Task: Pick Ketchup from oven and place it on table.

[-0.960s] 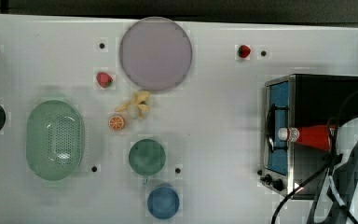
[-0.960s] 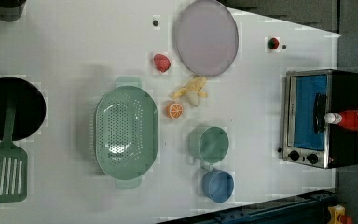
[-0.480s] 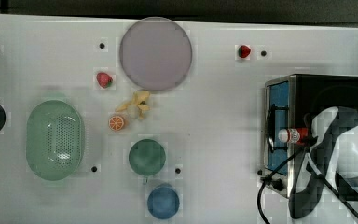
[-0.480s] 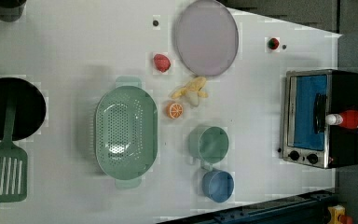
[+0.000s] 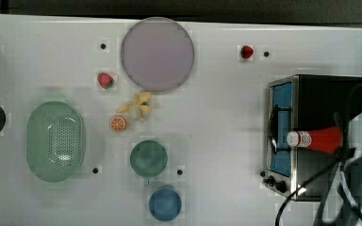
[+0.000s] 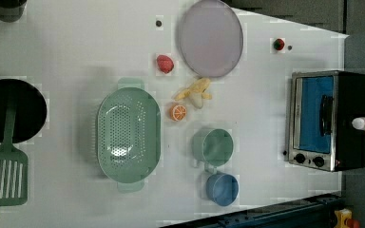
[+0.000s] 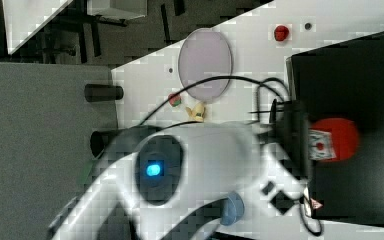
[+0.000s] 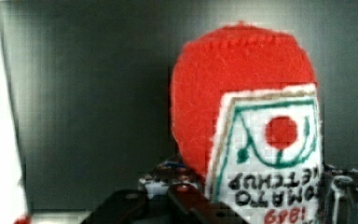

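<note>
The Ketchup (image 5: 318, 140), a red bottle with a white cap, is held up over the black top of the oven (image 5: 311, 94), cap toward the door side. The oven's blue glass door is shut. My gripper (image 5: 345, 150) is at the bottle's base end, on the top view's right, and is shut on it. In the wrist view the Ketchup (image 8: 242, 116) is close up, its label between the dark fingers (image 8: 186, 200). In the right view my gripper (image 7: 305, 145) meets the Ketchup (image 7: 337, 137) over the oven (image 7: 350, 75). The white table (image 5: 217, 117) spreads to the top view's left.
On the table stand a purple plate (image 5: 157, 54), a green colander (image 5: 56, 141), a green cup (image 5: 148, 158) and a blue cup (image 5: 165, 204). Two strawberries (image 5: 105, 80), a banana (image 5: 136, 106) and an orange slice (image 5: 118, 124) lie about. Black cables (image 5: 311, 188) hang beside the oven.
The arm came in over the bottle's base and the fingers closed in around it. The bottle has since shifted toward the right in the top and left views.
</note>
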Available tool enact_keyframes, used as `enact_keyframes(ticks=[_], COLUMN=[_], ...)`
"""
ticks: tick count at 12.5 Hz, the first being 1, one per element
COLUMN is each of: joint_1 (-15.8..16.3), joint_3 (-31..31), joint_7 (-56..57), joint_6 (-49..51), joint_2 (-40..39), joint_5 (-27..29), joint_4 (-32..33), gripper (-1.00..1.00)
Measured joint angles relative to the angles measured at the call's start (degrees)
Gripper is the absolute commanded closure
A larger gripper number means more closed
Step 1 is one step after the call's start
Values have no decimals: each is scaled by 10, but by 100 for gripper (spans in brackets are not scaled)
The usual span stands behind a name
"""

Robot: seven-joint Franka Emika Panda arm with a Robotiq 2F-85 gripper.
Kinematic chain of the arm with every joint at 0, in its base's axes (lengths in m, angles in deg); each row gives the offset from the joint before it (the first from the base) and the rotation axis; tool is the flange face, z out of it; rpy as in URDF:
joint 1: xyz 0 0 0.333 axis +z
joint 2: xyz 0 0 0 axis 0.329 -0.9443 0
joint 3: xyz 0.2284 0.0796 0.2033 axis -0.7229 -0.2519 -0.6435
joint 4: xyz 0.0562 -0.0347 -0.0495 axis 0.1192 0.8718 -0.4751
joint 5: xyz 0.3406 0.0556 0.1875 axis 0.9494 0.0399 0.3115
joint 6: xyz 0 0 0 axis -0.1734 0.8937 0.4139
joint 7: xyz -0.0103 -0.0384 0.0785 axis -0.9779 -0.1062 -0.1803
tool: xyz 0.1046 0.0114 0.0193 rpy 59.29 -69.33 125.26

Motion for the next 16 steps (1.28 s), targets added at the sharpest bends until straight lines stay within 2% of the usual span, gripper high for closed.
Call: enact_keyframes(ticks=[1,2,4,6,7,8,9,10,11,12,13,16], joint_1=[3,17,47,54,72,86,126,146,171,173,186,168], joint_3=[-23,-32,-58,-115,-133,-166,-199,-218,-246,-265,-273,-257], joint_7=[0,1,1,0,0,0,0,0,0,0,0,0], joint_6=[77,105,104,92,79,77,82,71,4,-31,-72,-192], joint_2=[45,80,123,115,111,109,88,73,52,38,25,11], joint_5=[0,4,-24,-6,3,-19,-50,-67,-83,-92,-90,-116], joint_4=[-37,-49,-64,-87,-76,-55,-24,0,55,87,162,238], gripper=[-26,-26,-26,-26,-26,-26,-26,-26,-26,-26,-26,-26])
